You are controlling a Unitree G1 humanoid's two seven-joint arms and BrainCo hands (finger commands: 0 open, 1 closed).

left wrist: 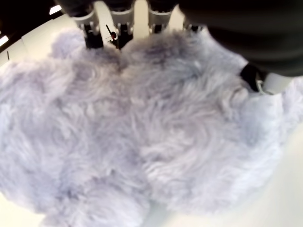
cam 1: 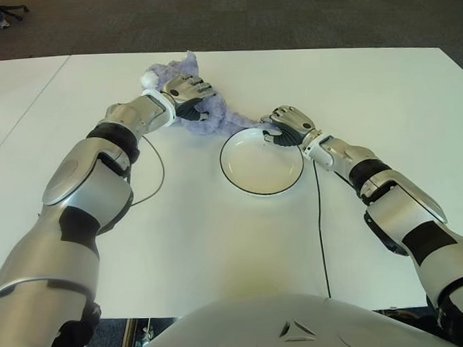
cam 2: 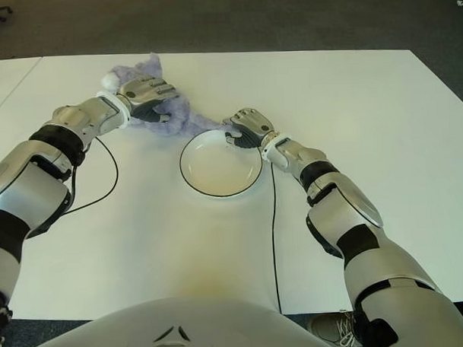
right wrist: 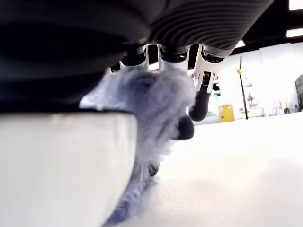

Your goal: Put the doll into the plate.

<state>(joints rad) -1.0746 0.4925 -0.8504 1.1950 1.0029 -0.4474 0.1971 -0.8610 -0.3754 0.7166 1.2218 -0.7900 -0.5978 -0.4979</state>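
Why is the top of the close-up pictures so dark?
In the left wrist view the left hand shadows the picture's top above the fluffy doll; in the right wrist view the right hand blocks the light, and the plate looks blurry.

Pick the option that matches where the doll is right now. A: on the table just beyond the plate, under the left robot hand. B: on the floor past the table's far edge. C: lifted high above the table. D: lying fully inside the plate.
A: the fluffy purple doll lies on the table beyond the plate, with the left robot hand on it and the right robot hand at the plate's far rim.
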